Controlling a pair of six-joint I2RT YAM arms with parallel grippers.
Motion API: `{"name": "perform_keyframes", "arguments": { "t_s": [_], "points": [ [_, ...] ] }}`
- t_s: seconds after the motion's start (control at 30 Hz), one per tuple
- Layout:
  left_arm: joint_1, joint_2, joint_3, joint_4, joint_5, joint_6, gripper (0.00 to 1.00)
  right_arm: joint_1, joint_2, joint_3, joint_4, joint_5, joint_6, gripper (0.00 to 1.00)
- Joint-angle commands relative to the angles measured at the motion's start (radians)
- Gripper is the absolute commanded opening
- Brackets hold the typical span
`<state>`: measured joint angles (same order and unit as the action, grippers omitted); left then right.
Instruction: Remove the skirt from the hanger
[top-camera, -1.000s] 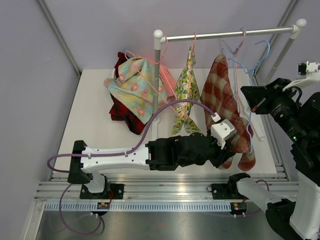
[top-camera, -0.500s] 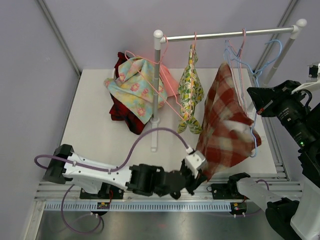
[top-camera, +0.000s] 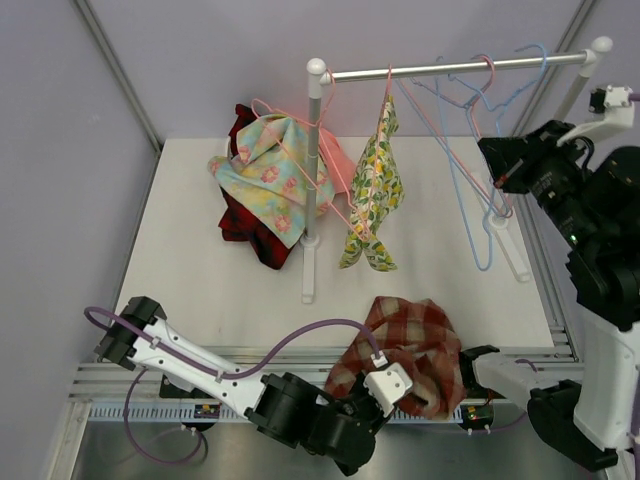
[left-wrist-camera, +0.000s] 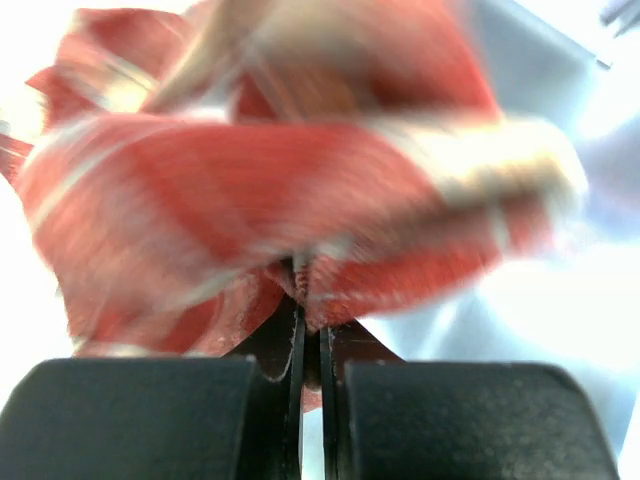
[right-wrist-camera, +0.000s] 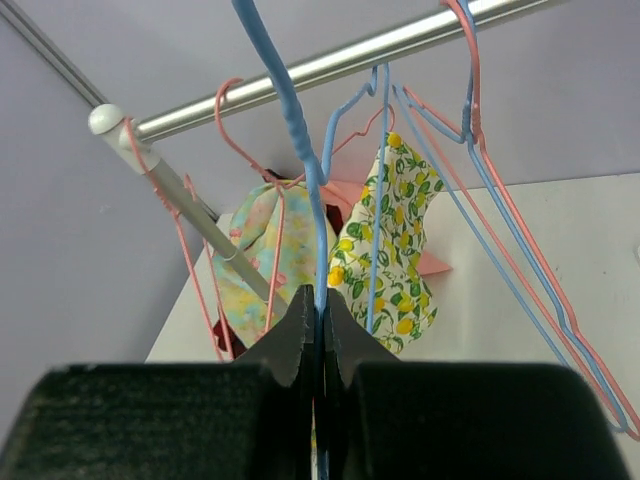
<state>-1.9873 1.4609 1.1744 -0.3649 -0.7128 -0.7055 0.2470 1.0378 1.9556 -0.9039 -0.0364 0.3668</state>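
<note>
The red-and-cream plaid fabric skirt is lying bunched at the lower centre of the top view, off the hangers and sagging over the near edge of the white table. The left gripper is clamping a fold of it, fingers pressed together on the cloth. At the upper right, the right gripper is pinching the wire of a bare blue wire hanger, which is unhooked from the silver rail beside a pink wire hanger. A yellow lemon-print garment is hanging mid-rail, well apart from the skirt. A heap of floral and dark red cloths is sitting at the upper left.
</note>
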Motion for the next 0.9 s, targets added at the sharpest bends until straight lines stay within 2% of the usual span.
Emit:
{"name": "perform_keyframes", "arguments": {
  "t_s": [0.0,0.33,0.43,0.6,0.63,0.73,0.83,0.87],
  "points": [
    [-0.001,-0.033,0.073,0.041,-0.117,0.04,0.0,0.0,0.125,0.023,0.148,0.021,-0.032,0.0],
    [-0.021,-0.137,-0.03,-0.048,-0.162,-0.126,0.0,0.0,0.327,0.046,0.27,0.013,-0.034,0.0],
    [-0.025,-0.168,-0.009,-0.17,-0.209,-0.188,0.0,0.0,0.323,-0.006,0.267,0.009,-0.025,0.0],
    [-0.024,-0.186,0.151,-0.662,-0.382,-0.382,0.0,0.0,0.2,-0.184,0.266,0.056,0.001,0.0],
    [-0.021,-0.197,0.168,-0.708,-0.399,-0.396,0.0,0.0,0.171,-0.199,0.26,0.059,0.0,0.0],
    [0.004,-0.267,0.212,-0.793,-0.448,-0.378,0.0,0.0,0.131,-0.233,0.218,0.064,-0.014,0.0],
    [0.057,-0.357,0.214,-0.725,-0.459,-0.231,0.0,0.0,0.094,-0.256,0.198,0.078,-0.023,0.0],
    [0.106,-0.382,0.209,-0.688,-0.453,-0.119,0.0,0.0,0.084,-0.261,0.194,0.081,-0.025,0.0]
  ]
}}
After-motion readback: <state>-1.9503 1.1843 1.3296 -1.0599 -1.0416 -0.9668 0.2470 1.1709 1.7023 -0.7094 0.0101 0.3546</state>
